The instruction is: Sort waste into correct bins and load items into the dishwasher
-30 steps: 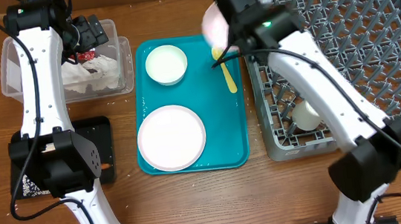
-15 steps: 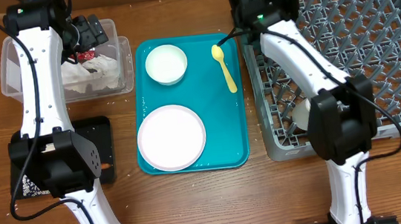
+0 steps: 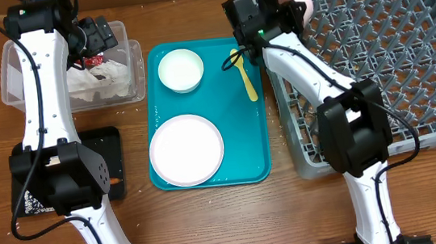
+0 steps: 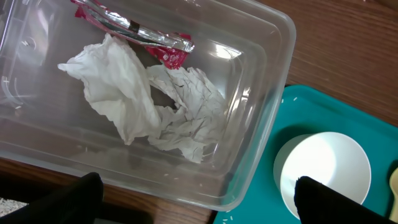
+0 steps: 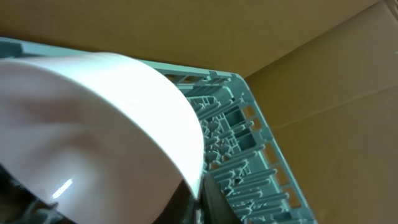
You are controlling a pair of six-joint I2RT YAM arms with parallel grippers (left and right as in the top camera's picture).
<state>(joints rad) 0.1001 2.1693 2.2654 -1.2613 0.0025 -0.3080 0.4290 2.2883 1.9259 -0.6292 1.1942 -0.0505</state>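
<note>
A grey pegged dish rack (image 3: 390, 55) is set on the desk (image 3: 212, 220) just right of the teal tray (image 3: 244, 135), and a clear tub (image 3: 14, 78) just left of it. A white plate (image 3: 186, 149) lies on the tray's near half. Beyond the tray's far right corner, at the rack's rim, a glossy pale pink bowl (image 5: 93, 124) is gripped by the right claw (image 3: 279, 6). A white bowl (image 3: 180, 69) and a yellow spoon (image 3: 244, 74) lie on the far half. Left of the tray, the left claw (image 4: 193, 205) is spread wide and empty over the tub, where a crumpled white napkin (image 4: 149, 106) and a red wrapper (image 4: 143, 40) lie.

no legible text, labels or numbers anywhere, print on the red-and-white wrapper (image 4: 165, 55) too blurred to read
</note>
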